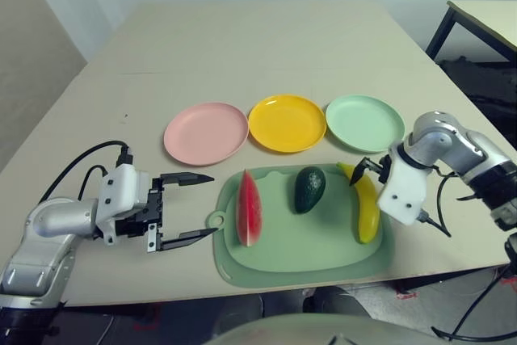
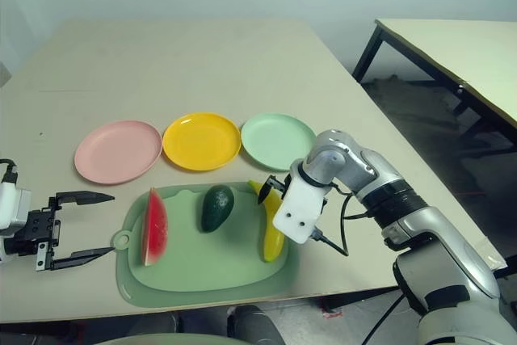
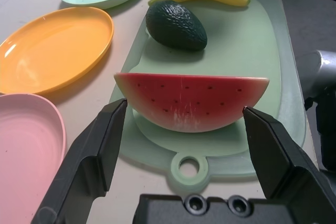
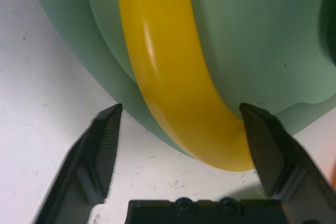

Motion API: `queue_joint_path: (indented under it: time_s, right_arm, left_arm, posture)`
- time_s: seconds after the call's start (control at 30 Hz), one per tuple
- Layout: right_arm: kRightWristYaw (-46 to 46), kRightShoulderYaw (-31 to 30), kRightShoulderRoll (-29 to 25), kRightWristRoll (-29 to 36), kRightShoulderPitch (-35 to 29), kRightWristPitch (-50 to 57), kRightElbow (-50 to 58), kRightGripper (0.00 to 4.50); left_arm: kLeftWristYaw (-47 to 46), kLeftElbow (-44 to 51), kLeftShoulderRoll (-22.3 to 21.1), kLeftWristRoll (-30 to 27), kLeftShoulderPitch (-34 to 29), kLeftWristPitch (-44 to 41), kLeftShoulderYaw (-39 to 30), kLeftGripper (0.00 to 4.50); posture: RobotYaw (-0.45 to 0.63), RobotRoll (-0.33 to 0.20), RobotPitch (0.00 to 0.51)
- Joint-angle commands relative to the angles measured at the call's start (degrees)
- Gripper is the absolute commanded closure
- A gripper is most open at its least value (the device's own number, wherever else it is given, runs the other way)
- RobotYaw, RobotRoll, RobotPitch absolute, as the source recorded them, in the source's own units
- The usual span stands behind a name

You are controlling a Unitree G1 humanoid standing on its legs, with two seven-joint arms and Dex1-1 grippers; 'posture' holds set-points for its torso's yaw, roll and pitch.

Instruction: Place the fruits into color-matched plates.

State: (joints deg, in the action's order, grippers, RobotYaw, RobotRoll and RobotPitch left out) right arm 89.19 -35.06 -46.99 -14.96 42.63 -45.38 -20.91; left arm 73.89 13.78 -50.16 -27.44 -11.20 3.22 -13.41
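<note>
Three plates in a row across the tabletop (image 1: 266, 46): pink plate (image 1: 206, 132) on the left, yellow plate (image 1: 287, 123) in the middle, mint green plate (image 1: 365, 123) on the right, each bare of fruit. Just in front of them, a pale green cutting mat (image 1: 303, 244) carrying all three fruits. Watermelon wedge (image 1: 249, 208) toward the mat's left side, standing on its rind with the red face showing. Dark green avocado (image 1: 308, 188) near the middle, well apart from the wedge. Yellow banana (image 1: 366, 202) along the mat's right edge, its far tip hanging over the rim toward the green plate. Left tool (image 1: 184, 209) low over the tabletop, just left of the mat, fingers spread wide and aimed at the watermelon, touching nothing. Right tool (image 4: 181, 129) hovering at the banana's far end, black fingers (image 4: 105, 140) parted on either side of the yellow curve, one near the bare tabletop, the other near the mat, not yet closed on it.
</note>
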Motion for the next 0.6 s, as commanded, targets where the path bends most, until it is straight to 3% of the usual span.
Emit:
queue_joint_path:
  time_s: [0.03, 0.17, 0.4, 0.6]
  right_arm:
    - [0.34, -1.07, -0.06, -0.38, -0.91, 1.2, 0.47, 1.31]
    - [1.44, -1.06, -0.84, 0.25, -1.34, 1.94, 1.34, 2.77]
    - [3.31, -3.41, -4.69, 6.55, 3.02, 6.69, 4.08, 2.81]
    - [3.31, -6.4, -2.41, 7.2, 17.11, 8.04, -4.47, 2.81]
  left_arm:
    - [-0.37, 1.0, -0.45, 0.77, 0.28, -0.09, 0.33, 0.0]
    - [-0.57, 0.63, -0.16, 1.15, 0.82, 0.11, 0.96, 0.0]
    - [-0.73, 0.01, 0.16, 1.33, 1.48, 0.22, 1.42, 0.0]
    - [-1.41, 0.0, -0.09, -0.01, 0.24, -0.79, -0.73, 0.0]
  posture:
    - [0.14, 0.0, 0.011]
    - [0.14, 0.0, 0.011]
    - [0.13, 0.0, 0.007]
    - [0.12, 0.0, 0.007]
